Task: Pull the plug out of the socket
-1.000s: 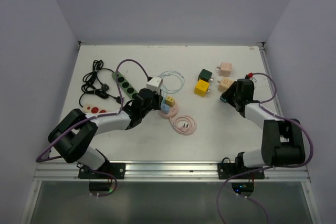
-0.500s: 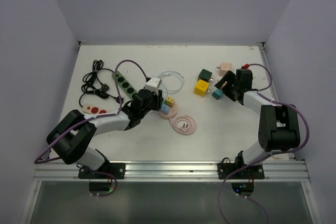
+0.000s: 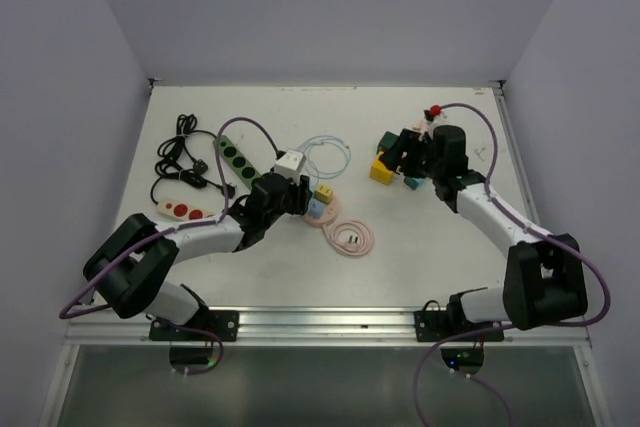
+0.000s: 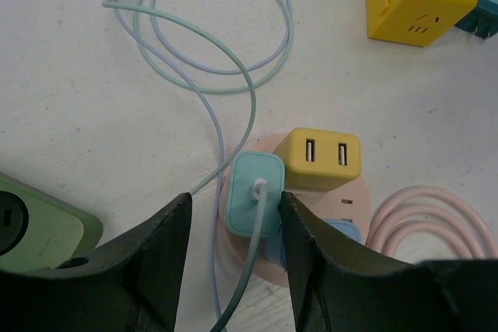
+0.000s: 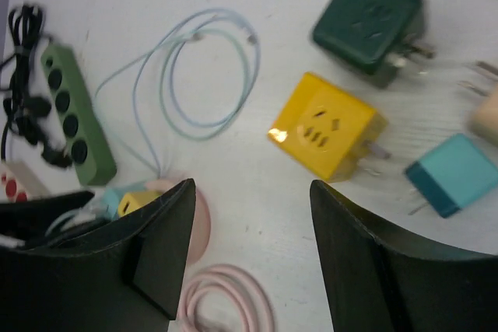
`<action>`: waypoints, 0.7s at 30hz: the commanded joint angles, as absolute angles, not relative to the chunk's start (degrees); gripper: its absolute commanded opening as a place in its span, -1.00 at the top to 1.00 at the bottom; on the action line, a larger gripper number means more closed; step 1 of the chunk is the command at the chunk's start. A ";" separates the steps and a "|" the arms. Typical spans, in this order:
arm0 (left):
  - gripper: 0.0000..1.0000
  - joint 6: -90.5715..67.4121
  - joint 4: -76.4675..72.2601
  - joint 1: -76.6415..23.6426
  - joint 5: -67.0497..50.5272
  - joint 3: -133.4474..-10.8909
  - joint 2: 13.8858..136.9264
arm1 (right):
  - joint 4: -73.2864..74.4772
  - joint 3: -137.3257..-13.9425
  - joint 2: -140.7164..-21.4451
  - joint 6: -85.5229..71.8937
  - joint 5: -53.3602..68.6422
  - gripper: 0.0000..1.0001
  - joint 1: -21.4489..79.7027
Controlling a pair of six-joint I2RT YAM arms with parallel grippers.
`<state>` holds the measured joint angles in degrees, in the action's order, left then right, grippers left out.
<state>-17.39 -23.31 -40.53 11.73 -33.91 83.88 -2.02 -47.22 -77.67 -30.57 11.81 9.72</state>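
A teal plug (image 4: 255,192) with a pale green cable sits in a round pink socket (image 4: 352,194), beside a yellow USB plug (image 4: 319,159) and a blue plug (image 4: 342,232). My left gripper (image 4: 233,200) is open with its fingers on either side of the teal plug. The right finger (image 4: 299,231) is at the plug's edge, and there is a gap on the left. In the top view the left gripper (image 3: 290,193) is at the socket (image 3: 322,210). My right gripper (image 3: 405,159) is open and empty above the table near a yellow cube adapter (image 5: 327,126).
A green power strip (image 3: 237,159) and a black cable (image 3: 180,157) lie at the left. A pale cable loop (image 3: 325,152) is behind the socket, and a pink coiled cable (image 3: 350,237) is in front. A dark green adapter (image 5: 369,25) and a teal adapter (image 5: 451,174) lie near the right gripper.
The right arm has swung from the right side up and left, over the group of cube adapters. The left gripper has stayed at the socket and shifted only slightly.
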 commanded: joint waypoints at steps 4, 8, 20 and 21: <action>-0.01 -16.52 -19.51 -40.61 7.30 -31.29 83.94 | -3.43 -50.18 -82.61 -12.58 15.65 -0.26 25.98; 0.11 -16.52 -19.86 -40.61 7.03 -30.94 84.29 | -4.22 -52.64 -87.96 -8.01 13.72 -0.15 30.75; 0.35 -16.43 -19.51 -40.61 7.12 -31.03 85.08 | -8.96 -54.67 -94.65 2.02 11.08 -0.22 36.91; 0.36 -16.52 -19.69 -40.61 6.95 -30.94 85.08 | -9.14 -55.02 -95.27 2.37 10.73 -0.23 37.35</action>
<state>-17.39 -24.69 -40.53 7.68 -32.93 83.72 -5.85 -52.60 -93.69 -1.78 12.78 36.29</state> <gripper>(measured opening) 0.335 0.608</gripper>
